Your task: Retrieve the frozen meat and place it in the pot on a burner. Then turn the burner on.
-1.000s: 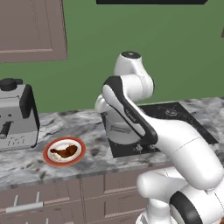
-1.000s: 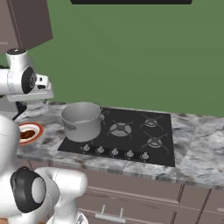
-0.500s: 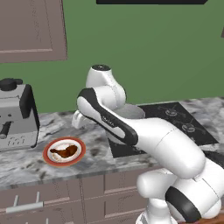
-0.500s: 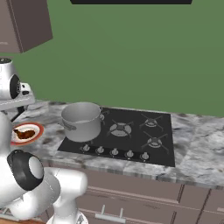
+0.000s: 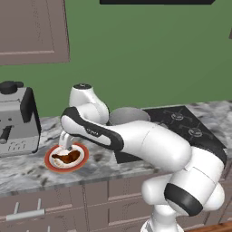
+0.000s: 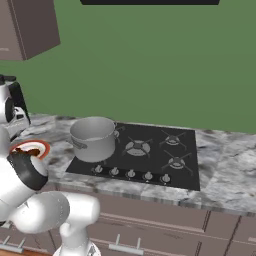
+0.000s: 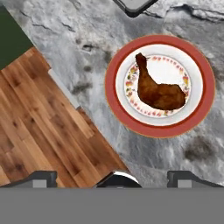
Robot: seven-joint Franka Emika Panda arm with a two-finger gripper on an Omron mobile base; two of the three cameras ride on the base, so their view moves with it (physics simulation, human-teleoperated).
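Now, at the left of the left base view, the meat lies on the plate on the counter, gripper above with jaws spread. Glossy, it could slip. The pot sits on the stove.

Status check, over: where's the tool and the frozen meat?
Tool open, empty, above the plate. Frozen meat lying on plate, untouched. Nothing in the way.
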